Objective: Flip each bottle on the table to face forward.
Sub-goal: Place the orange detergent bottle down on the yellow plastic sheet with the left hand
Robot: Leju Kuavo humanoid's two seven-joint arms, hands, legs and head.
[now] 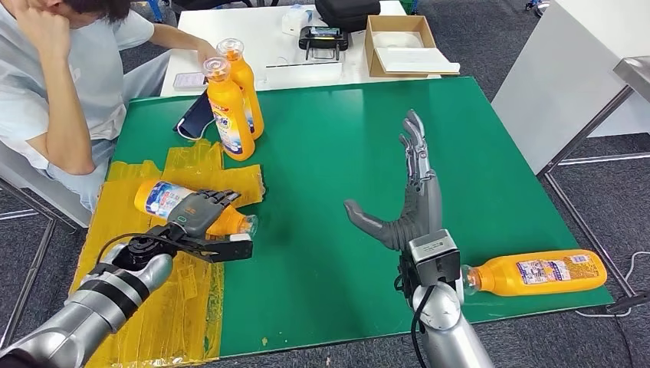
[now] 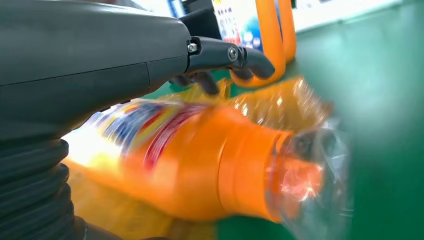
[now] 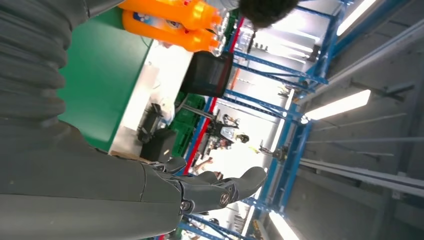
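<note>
Open over lying bottle near table edge, left robot hand, right robot hand spread, empty

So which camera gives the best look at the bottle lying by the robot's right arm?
The head view: the lying bottle shows whole on the green table, beside the open right hand. The wrist views look at other bottles instead.

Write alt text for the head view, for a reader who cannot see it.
The robot's left hand is open over an orange bottle lying on yellow plastic at the green table's left edge. Its right hand is spread open mid-table; two bottles stand behind, another lies right.
</note>
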